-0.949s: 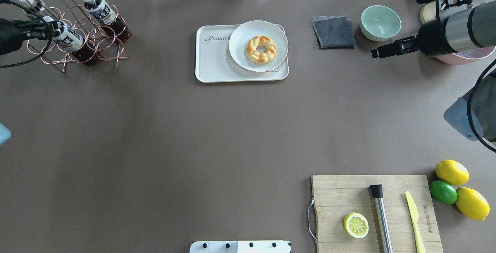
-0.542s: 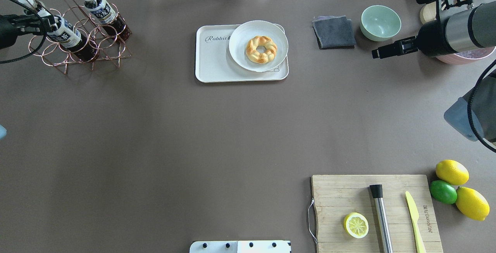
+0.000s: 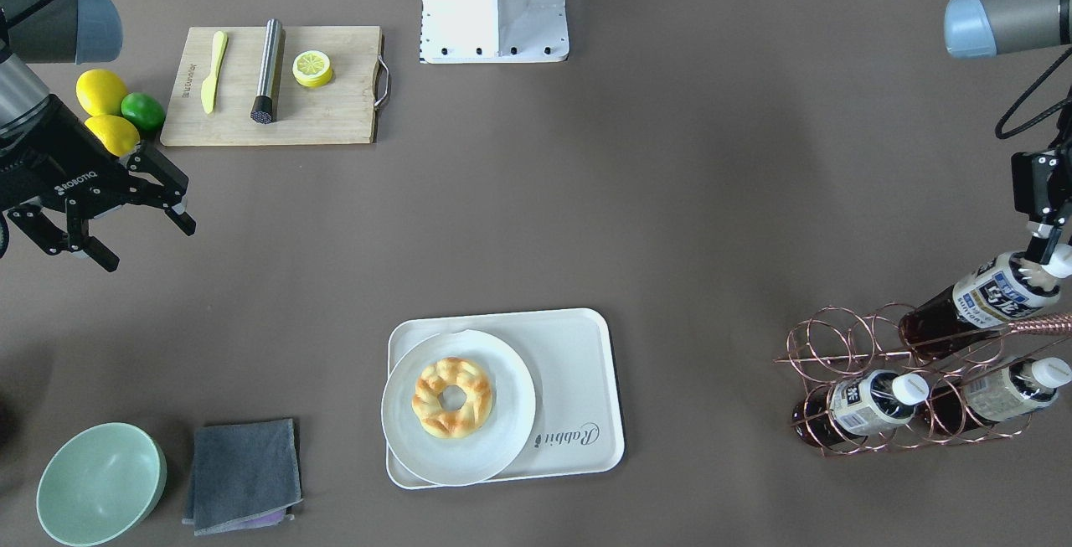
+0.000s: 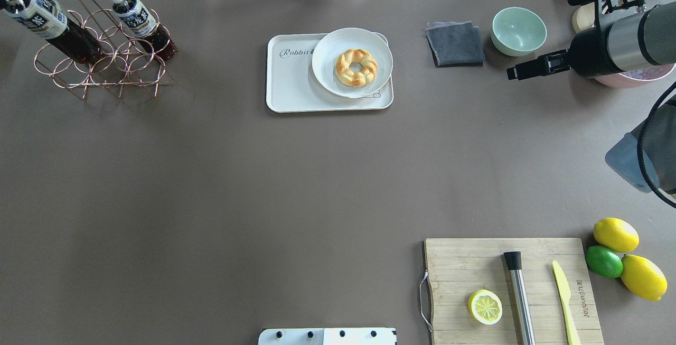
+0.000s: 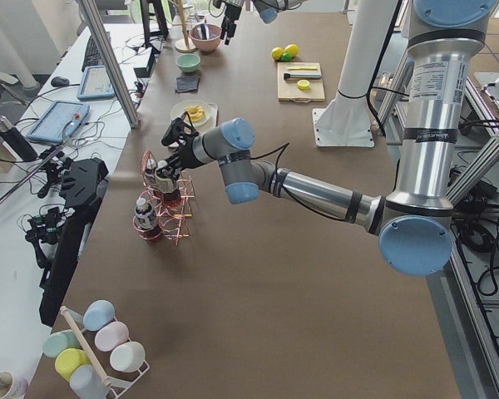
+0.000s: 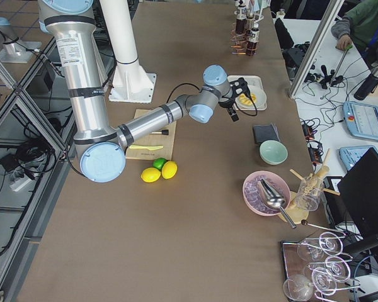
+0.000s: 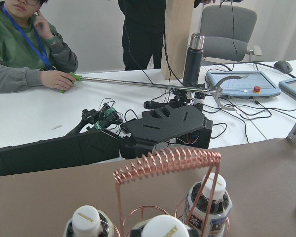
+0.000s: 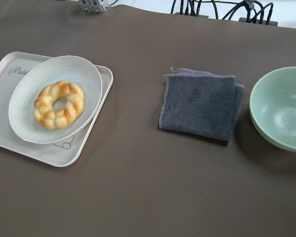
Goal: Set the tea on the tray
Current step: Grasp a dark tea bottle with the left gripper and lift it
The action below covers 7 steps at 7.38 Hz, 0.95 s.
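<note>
Tea (image 3: 997, 296): clear plastic bottle, reddish-brown liquid, white cap, dark-blue-and-white label; tilted, its base above the copper wire rack (image 3: 846, 346), at 3 o'clock from the tray (image 3: 578, 363) in the front-facing view.
Left gripper (image 3: 1047, 252): clenched on the Tea at its neck.
Right gripper (image 3: 149, 244): spread apart, holding nothing.

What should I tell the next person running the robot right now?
Left gripper: shut on the tea near its cap; bottle tilted, base above the wire rack.
Right gripper: open, empty, above the table.
Tray: mid-table, plate with bread ring on one side, lettered side bare.
Done: tea gripped. Left: carry it over, set it on the bare side.
</note>
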Available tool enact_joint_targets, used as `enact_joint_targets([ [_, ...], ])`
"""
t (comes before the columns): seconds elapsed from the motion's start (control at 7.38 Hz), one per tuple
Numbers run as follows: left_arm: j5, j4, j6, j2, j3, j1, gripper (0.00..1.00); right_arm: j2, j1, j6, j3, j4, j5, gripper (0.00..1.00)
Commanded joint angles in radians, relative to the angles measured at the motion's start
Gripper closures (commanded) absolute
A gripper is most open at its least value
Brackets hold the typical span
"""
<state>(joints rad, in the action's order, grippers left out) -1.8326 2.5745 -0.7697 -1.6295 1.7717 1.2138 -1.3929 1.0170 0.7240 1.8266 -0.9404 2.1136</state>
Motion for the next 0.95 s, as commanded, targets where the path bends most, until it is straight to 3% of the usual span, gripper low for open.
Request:
enact_joint_targets([
  [0.0, -0.166, -0.169, 0.030, -0.007, 0.144, 0.108, 1.00, -0.002, 0.000, 0.000, 0.000, 0.000, 0.000, 0.00],
  [0.41, -0.172, -0.482, 0.013, -0.076, 0.346, 0.075, 1.00, 0.000, 0.000, 0.000, 0.005, 0.000, -0.001, 0.00],
  [0.54, -0.168, -0.598, -0.006, -0.145, 0.388, 0.013, 1.00, 0.003, 0.000, 0.000, 0.008, 0.000, 0.000, 0.00],
  [0.68, -0.160, -0.632, -0.041, -0.218, 0.385, -0.064, 1.00, 0.012, -0.003, 0.000, 0.017, 0.000, 0.000, 0.00],
  [0.81, -0.095, -0.672, -0.099, -0.286, 0.381, -0.173, 1.00, 0.049, -0.014, 0.000, 0.026, -0.003, -0.003, 0.00],
])
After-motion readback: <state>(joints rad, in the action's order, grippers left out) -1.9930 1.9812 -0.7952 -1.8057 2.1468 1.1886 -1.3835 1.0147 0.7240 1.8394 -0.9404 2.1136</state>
